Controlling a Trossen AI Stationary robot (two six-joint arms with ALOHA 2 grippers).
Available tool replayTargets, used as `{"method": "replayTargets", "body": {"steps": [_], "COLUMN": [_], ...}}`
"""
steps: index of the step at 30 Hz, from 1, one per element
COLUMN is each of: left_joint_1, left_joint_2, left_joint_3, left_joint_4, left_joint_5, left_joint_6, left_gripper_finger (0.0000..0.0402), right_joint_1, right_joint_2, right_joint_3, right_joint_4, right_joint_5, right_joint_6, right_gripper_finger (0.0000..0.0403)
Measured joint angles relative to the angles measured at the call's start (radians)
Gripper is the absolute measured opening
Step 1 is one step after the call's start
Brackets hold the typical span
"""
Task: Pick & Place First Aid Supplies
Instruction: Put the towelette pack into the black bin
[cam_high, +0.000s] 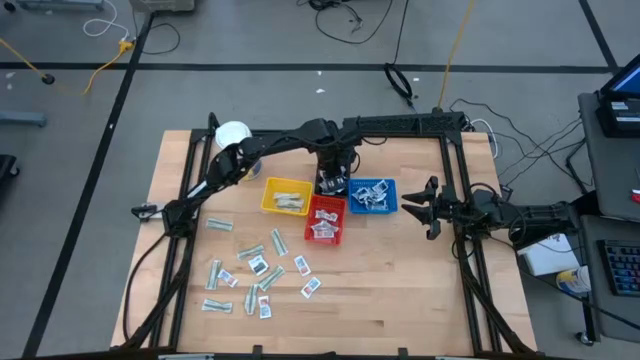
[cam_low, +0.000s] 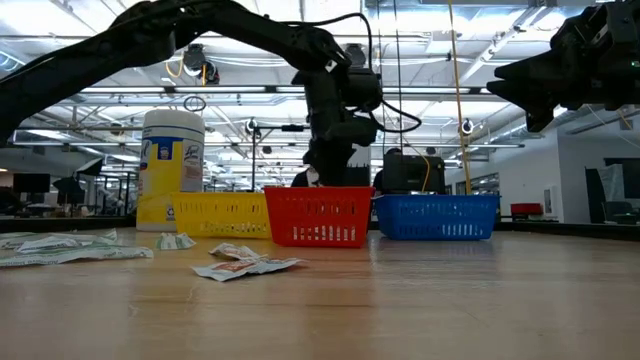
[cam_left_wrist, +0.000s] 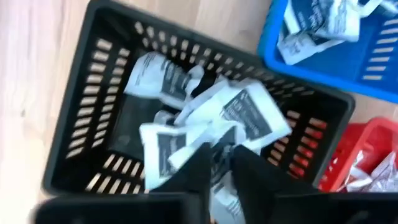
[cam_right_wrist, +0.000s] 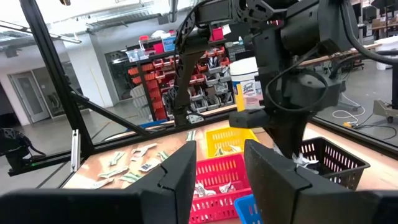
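Hovering my left gripper directly above the black tray, I hold my fingers slightly parted over its white packets; whether one is pinched I cannot tell. Loose packets lie lower left, nearer this arm. Yellow tray, red tray and blue tray also hold packets. My right gripper waits, spread, right of centre.

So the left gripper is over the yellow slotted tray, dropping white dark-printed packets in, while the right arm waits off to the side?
Not quite: the left gripper is over the black slotted tray, as the left wrist view shows. White dark-printed packets lie in it; the right gripper does wait aside.
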Motion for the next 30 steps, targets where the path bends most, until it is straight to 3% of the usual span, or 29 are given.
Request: {"method": "replayTargets", "body": {"steps": [8,13,21,26,30], "left_joint_1": [0.000,0.006,0.030,0.046,0.056], "left_joint_2": [0.000,-0.005,-0.037,-0.054,-0.056], "left_joint_3": [0.000,0.000,0.000,0.000,0.000], "left_joint_4": [0.009,-0.013,-0.139,-0.216,-0.239], "left_joint_5": [0.028,0.015,0.017,0.018,0.028], "left_joint_6": [-0.002,-0.064,-0.285,-0.479,-0.540], "left_gripper_finger": [0.0211,0.0262,0.0278,0.0263,0.0246], "right_joint_1": [0.000,0.000,0.000,0.000,0.000], "right_joint_2": [0.000,0.000,0.000,0.000,0.000], "right_joint_3": [0.000,0.000,0.000,0.000,0.000], "right_joint_4": [-0.001,-0.001,0.001,-0.001,-0.001], "right_joint_5": [0.000,0.000,0.000,0.000,0.000], "right_joint_6": [0.000,0.000,0.000,0.000,0.000], "right_gripper_finger": [0.0130,0.0130,0.0130,0.0130,0.0130]}}
